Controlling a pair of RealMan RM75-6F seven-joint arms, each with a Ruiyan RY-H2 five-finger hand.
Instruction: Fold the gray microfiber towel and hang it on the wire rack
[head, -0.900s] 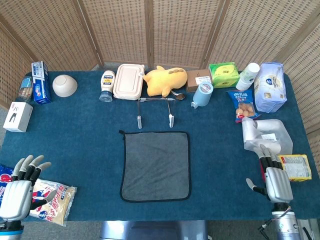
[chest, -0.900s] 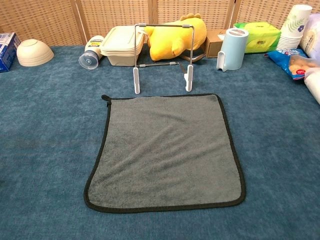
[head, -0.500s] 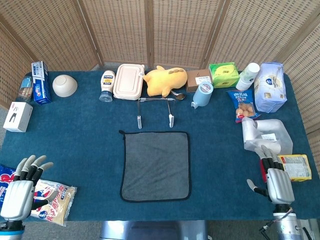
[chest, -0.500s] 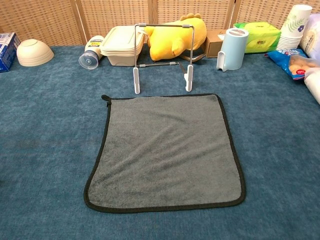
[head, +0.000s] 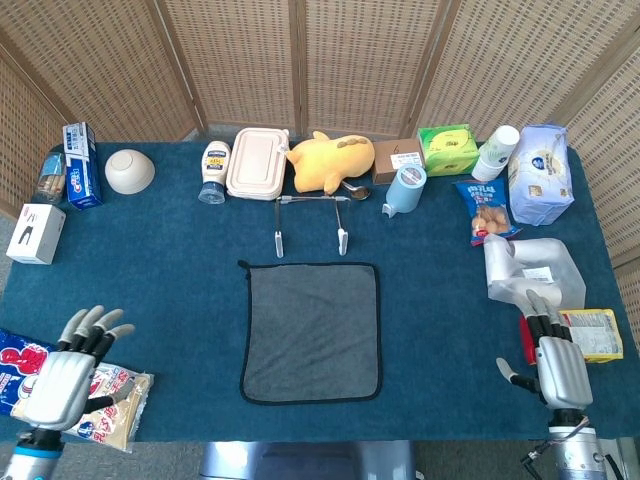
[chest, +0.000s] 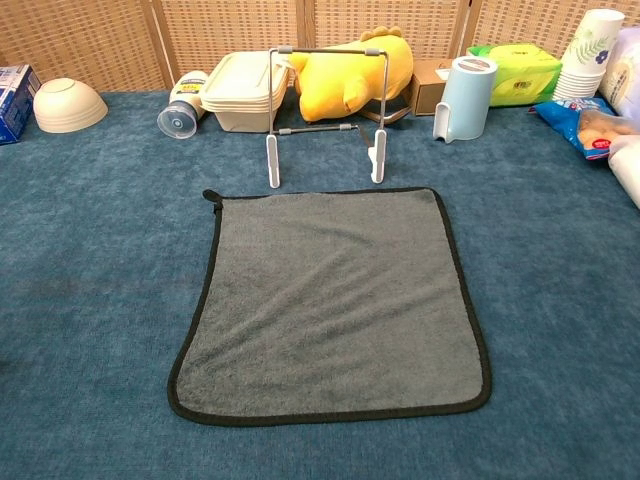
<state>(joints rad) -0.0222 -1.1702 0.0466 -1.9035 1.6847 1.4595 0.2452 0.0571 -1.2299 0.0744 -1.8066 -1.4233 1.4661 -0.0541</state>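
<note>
The gray microfiber towel (head: 311, 331) (chest: 331, 300) with black trim lies flat and unfolded in the middle of the blue table. Just behind its far edge stands the wire rack (head: 311, 217) (chest: 325, 112) on two white feet. My left hand (head: 68, 378) hovers at the near left corner over a snack bag, fingers spread, holding nothing. At the near right edge my right hand (head: 553, 357) also has its fingers extended and is empty. Both hands are well clear of the towel and appear only in the head view.
Behind the rack sit a yellow plush toy (head: 330, 160), a lidded container (head: 256, 162), a mayonnaise bottle (head: 213, 171) and a blue dispenser (head: 404, 189). A bowl (head: 129, 171) and boxes line the left side; snack bags (head: 485, 210) and a plastic bag (head: 532, 263) crowd the right.
My left hand has shifted right and slightly forward over the snack bag. The right hand has barely moved. The towel and rack are unchanged.
</note>
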